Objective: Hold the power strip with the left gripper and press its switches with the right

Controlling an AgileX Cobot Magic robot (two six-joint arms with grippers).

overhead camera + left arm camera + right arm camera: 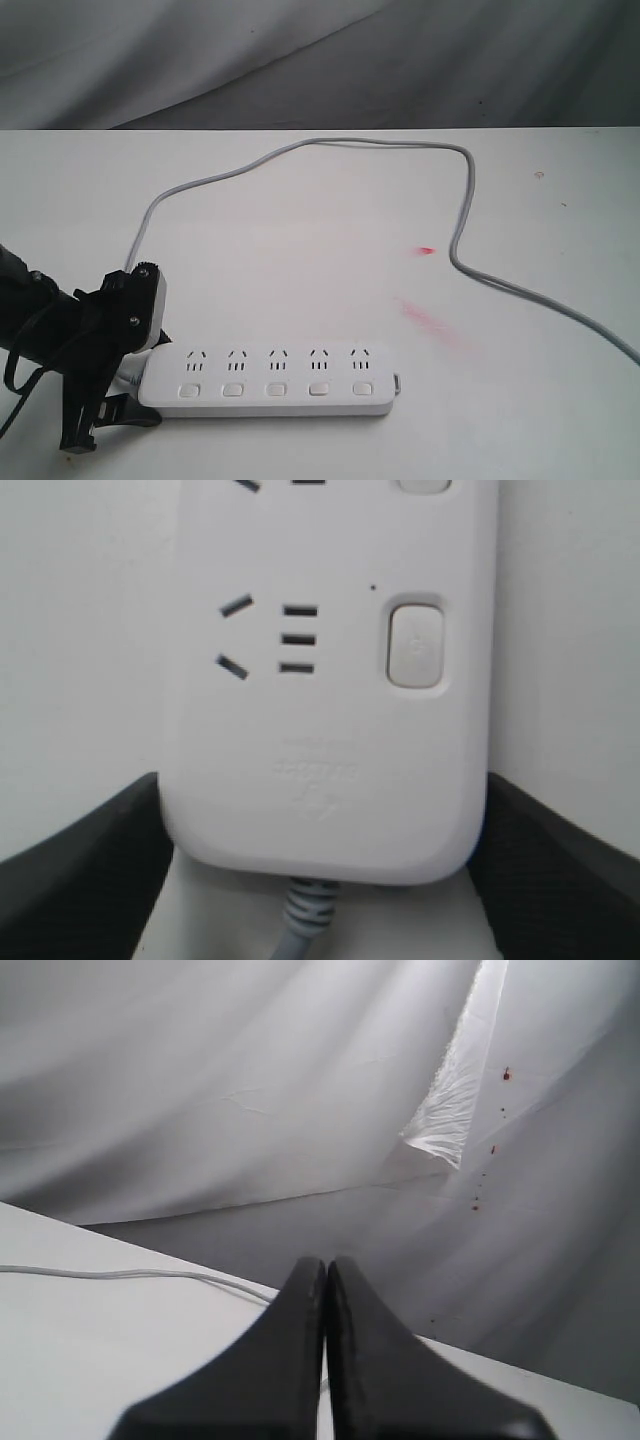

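The white power strip (pixel 270 385) lies flat near the table's front edge, its row of switches (pixel 276 389) facing up. My left gripper (pixel 140 385) is closed on the strip's cord end. In the left wrist view its black fingers (pixel 90 880) press against both long sides of the strip (pixel 320 730), beside the last switch (pixel 414 645). The grey cord (pixel 300 145) loops over the back of the table. My right gripper (pixel 326 1265) is shut with nothing between its fingers. It points at the grey backdrop above the table and is out of the exterior view.
Red smears (pixel 430 325) mark the white table (pixel 300 260) right of the middle. The cord runs off toward the right edge (pixel 600 335). A creased grey cloth backdrop (pixel 320 60) hangs behind the table.
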